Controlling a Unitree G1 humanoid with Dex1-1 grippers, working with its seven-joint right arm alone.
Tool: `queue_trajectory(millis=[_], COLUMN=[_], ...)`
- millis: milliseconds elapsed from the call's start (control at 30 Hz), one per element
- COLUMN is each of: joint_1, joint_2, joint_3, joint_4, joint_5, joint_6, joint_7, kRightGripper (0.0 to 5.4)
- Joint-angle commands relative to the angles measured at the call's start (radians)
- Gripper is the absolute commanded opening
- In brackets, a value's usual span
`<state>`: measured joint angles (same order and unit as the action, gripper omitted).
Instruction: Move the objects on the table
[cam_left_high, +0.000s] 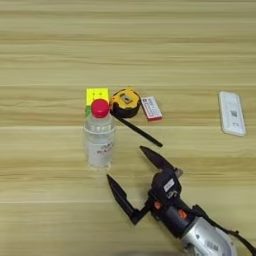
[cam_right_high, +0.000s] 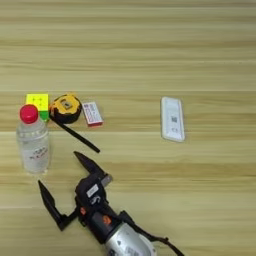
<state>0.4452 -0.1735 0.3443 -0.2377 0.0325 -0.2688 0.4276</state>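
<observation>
A clear red-capped bottle (cam_left_high: 99, 135) stands upright on the table (cam_left_high: 50, 55). Just behind it sits the yellow-green puzzle cube (cam_left_high: 96, 95). To the cube's right lie the yellow-black tape measure (cam_left_high: 125, 102), its black strap (cam_left_high: 140, 131) trailing toward the front right, and the small red-white box (cam_left_high: 151, 108). The white slim bar (cam_left_high: 232, 113) lies apart at the far right. My right gripper (cam_left_high: 125, 166) is open, fingers spread wide and pointing at the bottle from the lower right, a short gap away, holding nothing.
The silver forearm (cam_left_high: 207, 240) enters from the bottom right corner. The strap's tip (cam_left_high: 159, 145) lies just above the gripper's upper finger (cam_left_high: 156, 158). Bare wood lies between the red-white box and the white bar.
</observation>
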Motion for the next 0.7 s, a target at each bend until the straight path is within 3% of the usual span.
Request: queue_trajectory(millis=[33,333,700], joint_1=[-0.044,-0.123,-0.242], joint_2=[0.008,0.021,0.048], joint_3=[0.024,0.053,0.035], joint_4=[-0.015,0.044,0.147], joint_5=[0.006,-0.012,-0.033], joint_6=[-0.017,-0.023,-0.031], joint_7=[0.006,0.012,-0.004], kRightGripper=[5.35,5.35,5.35])
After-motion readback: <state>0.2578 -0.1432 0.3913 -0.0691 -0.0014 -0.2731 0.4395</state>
